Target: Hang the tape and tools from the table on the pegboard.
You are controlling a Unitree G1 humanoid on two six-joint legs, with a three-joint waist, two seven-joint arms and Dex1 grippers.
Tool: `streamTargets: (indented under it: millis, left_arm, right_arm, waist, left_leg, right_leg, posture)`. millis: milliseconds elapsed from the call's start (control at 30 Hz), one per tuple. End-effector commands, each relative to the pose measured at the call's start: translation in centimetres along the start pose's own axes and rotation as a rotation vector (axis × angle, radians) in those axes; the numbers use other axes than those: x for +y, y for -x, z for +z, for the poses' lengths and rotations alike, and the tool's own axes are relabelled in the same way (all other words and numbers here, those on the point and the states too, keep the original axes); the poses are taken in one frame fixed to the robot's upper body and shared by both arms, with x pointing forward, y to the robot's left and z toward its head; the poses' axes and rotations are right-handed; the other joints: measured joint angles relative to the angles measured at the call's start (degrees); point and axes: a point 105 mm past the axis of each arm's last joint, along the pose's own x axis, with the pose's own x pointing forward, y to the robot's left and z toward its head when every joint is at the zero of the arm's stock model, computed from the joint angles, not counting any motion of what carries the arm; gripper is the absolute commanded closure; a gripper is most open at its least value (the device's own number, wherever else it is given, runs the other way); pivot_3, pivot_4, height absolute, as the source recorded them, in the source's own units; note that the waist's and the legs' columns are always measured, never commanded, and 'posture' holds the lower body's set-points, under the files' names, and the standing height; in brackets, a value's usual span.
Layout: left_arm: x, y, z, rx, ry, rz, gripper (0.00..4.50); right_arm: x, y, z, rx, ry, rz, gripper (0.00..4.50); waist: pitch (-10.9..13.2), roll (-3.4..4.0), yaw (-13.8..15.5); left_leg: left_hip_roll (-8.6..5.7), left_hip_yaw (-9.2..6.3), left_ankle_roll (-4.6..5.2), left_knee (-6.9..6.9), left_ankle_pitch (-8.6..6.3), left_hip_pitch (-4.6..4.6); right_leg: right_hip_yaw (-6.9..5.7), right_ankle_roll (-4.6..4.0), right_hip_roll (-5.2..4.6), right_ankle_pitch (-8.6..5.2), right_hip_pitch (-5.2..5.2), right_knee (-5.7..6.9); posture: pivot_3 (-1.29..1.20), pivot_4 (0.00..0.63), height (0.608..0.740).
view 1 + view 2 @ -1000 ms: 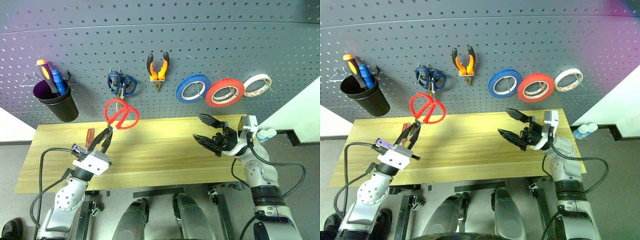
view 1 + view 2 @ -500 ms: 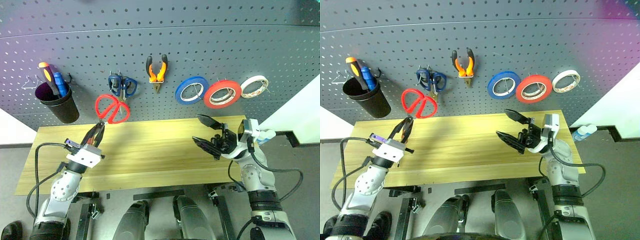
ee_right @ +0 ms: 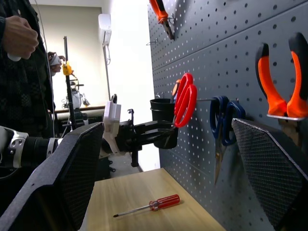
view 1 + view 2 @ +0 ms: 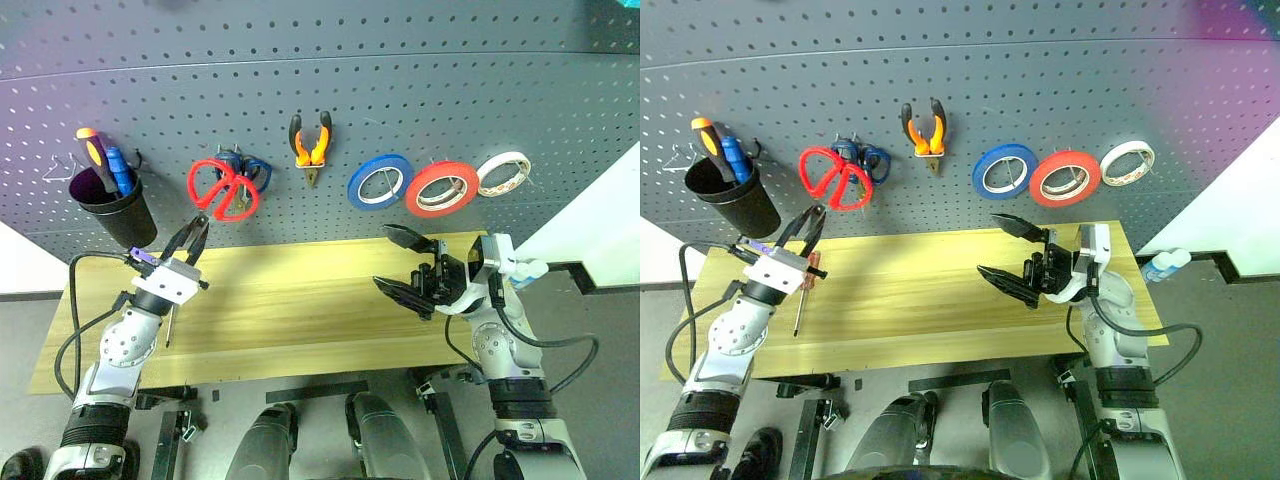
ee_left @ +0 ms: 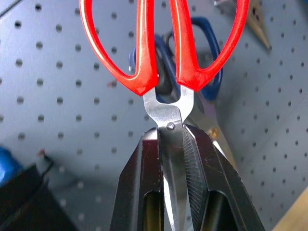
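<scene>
Against the pegboard (image 4: 420, 90), the left gripper (image 4: 192, 240) clamps the red scissors (image 4: 222, 190) by their blades, handles overlapping the blue scissors (image 4: 256, 172); the right gripper (image 4: 405, 265) gapes empty above the table (image 4: 300, 300).

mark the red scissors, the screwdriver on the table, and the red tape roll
red scissors (image 4: 222, 190), left eye view, on the red handle loops.
screwdriver (image 3: 164, 202), right wrist view, on its red handle.
red tape (image 4: 447, 187), left eye view, on the ring's red band.
</scene>
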Motion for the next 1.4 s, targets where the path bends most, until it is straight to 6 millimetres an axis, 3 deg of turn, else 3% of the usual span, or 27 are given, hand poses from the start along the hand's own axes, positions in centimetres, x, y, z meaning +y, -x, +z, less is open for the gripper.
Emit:
streamTargets:
  millis: [33,333,533,667,833,1100,1400]
  left_arm:
    - [0.1,-1.1,1.2,-0.032,0.041,0.009,4.24]
    - [-0.2,-1.8,1.9,-0.024,0.039,0.007,4.24]
    - [-0.5,-1.4,0.5,0.066,0.066,0.030,4.24]
    - [-0.2,-2.1,0.7,0.060,0.055,0.043,4.24]
    - [0.1,-2.8,0.3,0.071,0.060,0.048,4.24]
    - [0.1,-3.2,0.1,0.072,0.058,0.044,4.24]
    - [-0.3,-2.7,-0.8,0.108,0.071,0.038,4.24]
  right_arm:
    - [0.0,-0.5,0.5,-0.019,0.030,0.016,0.00]
    - [0.1,-0.5,0.3,-0.002,0.025,0.023,0.00]
    - [0.9,-0.2,-0.9,0.031,0.008,0.045,0.00]
    - [2.2,0.6,-2.3,0.081,-0.011,0.069,0.00]
    - [2.2,2.2,-3.0,0.110,0.003,0.008,0.00]
    - [2.6,5.2,-2.6,0.179,0.015,-0.070,0.00]
    - [1.7,5.8,-1.8,0.185,0.032,-0.112,0.00]
  waist:
    - [0.0,0.02,-0.3]
    - [-0.1,0.01,-0.6]
    - [-0.1,0.02,-0.6]
    - [-0.1,0.00,-0.4]
    - [-0.2,0.01,-0.5]
    - [-0.2,0.01,-0.6]
    - [-0.2,0.00,-0.5]
  left_leg:
    - [-0.01,0.00,0.02,0.07,-0.01,-0.01]
    - [-0.02,0.02,0.08,0.44,-0.04,0.00]
    - [-0.02,0.04,0.08,0.45,-0.05,0.00]
    - [-0.03,0.03,0.08,0.45,-0.05,-0.01]
    - [-0.05,0.05,0.08,0.54,-0.04,0.01]
    - [-0.04,0.07,0.08,0.54,-0.04,0.02]
    - [-0.04,0.10,0.07,0.57,-0.04,0.05]
  right_leg:
    - [0.00,0.01,0.00,0.00,0.01,0.04]
    - [0.02,0.09,0.03,0.09,0.07,0.26]
    - [0.04,0.09,0.03,0.09,0.06,0.28]
    - [0.03,0.09,0.02,0.09,0.07,0.28]
    - [0.04,0.15,0.02,0.14,0.09,0.29]
    - [0.07,0.15,0.02,0.14,0.10,0.31]
    - [0.09,0.15,0.02,0.14,0.10,0.38]
  posture:
    - [-0.14,0.162,0.740]
    - [-0.15,0.171,0.740]
    - [-0.14,0.172,0.740]
    - [-0.14,0.172,0.740]
    - [-0.13,0.169,0.740]
    - [-0.13,0.178,0.740]
    - [-0.14,0.176,0.740]
